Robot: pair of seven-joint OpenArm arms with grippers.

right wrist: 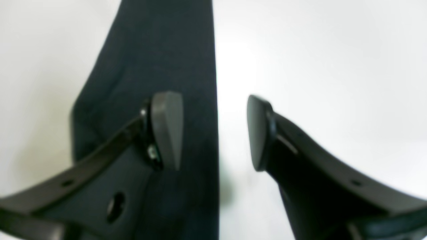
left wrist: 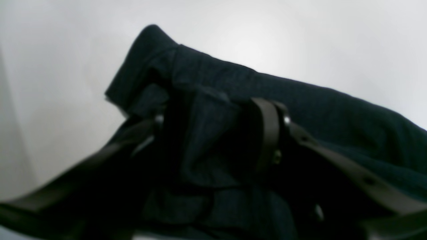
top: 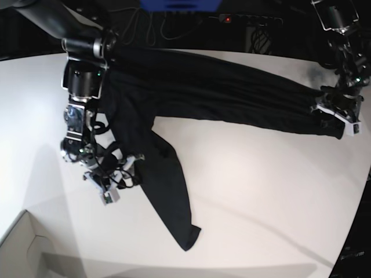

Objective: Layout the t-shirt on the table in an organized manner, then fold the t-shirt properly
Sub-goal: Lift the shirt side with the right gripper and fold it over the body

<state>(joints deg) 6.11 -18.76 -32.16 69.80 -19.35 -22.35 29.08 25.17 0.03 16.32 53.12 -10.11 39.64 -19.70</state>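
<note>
Two arms are over your white tabletop, one at each end of the black t-shirt. The shirt lies stretched in a long band across the far part of the tabletop, and a narrower tail of it runs down toward the near edge, ending in a point.

Your right arm reaches down from the top left corner of the base view, forearm nearly vertical and wrist bent toward the near side, so the right claw sits low beside the tail of fabric. In the right wrist view its jaws stand well apart: one finger lies over the black cloth, the other hangs over bare tabletop, and the shirt's straight edge runs between them. Nothing is pinched there.

Your left arm comes in from the top right corner of the base view, with the left claw down at the far right end of the band. In the left wrist view, a bunched fold of the shirt fills the gap between its two fingers and rises up past the tips. That view is dark and blurred, but the claw appears part open around the fabric.
</note>
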